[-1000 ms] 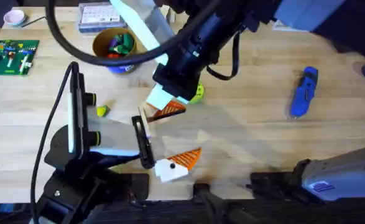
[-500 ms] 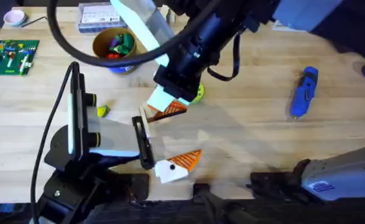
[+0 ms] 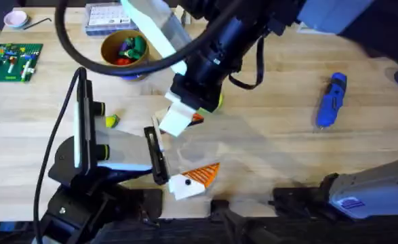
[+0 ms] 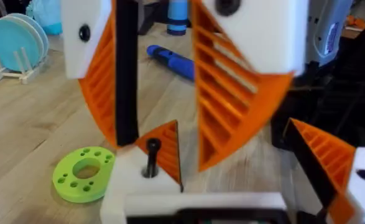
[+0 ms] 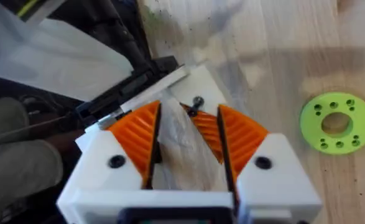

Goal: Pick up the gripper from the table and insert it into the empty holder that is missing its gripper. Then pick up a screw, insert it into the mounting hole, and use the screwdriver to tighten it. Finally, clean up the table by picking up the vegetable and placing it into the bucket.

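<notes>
I have the right gripper (image 5: 185,146) at the middle of the overhead frame, its pads open and clear of the orange gripper (image 5: 202,127) seated against the holder (image 3: 175,120). A screw (image 5: 198,102) stands in the hole, I think not driven; the wrist view is cramped. If I move carelessly, the wedge can tip out and the screw fall. The left gripper (image 4: 160,93) hangs released beside it. The screwdriver (image 3: 330,100) lies at right.
</notes>
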Robot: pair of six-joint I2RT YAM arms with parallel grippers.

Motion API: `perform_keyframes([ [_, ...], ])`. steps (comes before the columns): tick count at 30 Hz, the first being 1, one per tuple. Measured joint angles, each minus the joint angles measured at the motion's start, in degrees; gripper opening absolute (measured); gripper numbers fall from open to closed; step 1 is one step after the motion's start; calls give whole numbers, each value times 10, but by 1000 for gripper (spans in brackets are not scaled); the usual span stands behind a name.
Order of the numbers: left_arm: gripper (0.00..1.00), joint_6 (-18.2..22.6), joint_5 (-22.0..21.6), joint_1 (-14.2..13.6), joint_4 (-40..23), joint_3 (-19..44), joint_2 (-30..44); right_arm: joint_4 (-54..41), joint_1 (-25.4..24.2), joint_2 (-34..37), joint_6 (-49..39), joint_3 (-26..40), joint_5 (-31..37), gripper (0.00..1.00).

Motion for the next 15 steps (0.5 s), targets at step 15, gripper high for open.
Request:
perform_keyframes([
  [15,993,0,0,0,0,0,0,0,-50,-9,-2,0,0,994],
])
